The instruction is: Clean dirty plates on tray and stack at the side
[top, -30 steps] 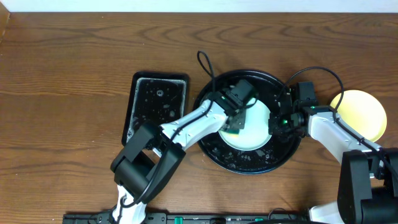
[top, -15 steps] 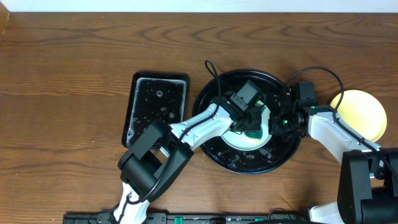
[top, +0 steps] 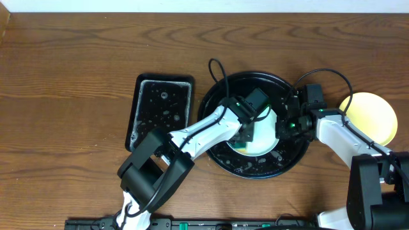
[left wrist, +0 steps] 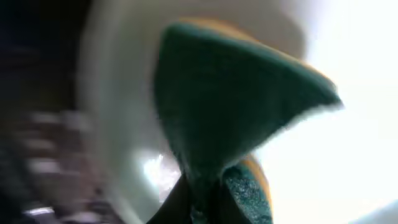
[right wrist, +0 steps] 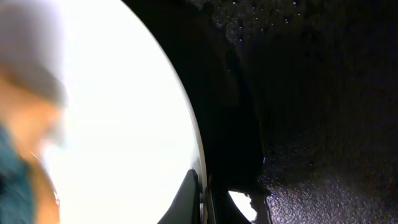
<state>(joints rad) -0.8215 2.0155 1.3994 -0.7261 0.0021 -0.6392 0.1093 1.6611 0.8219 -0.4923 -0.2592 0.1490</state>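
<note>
Overhead: the left gripper (top: pixel 245 132) presses a sponge (top: pixel 239 143) onto the pale plate (top: pixel 263 135) in the tray (top: pixel 231 163); the yellow plate (top: pixel 371 118) lies just outside.

Left wrist: the jaws are clenched on the sponge.

Right wrist: blurred, but the right gripper (right wrist: pixel 202 198) seems to pinch that plate's rim.

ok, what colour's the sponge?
The sponge is green with a yellow-orange backing; left wrist view.
</note>
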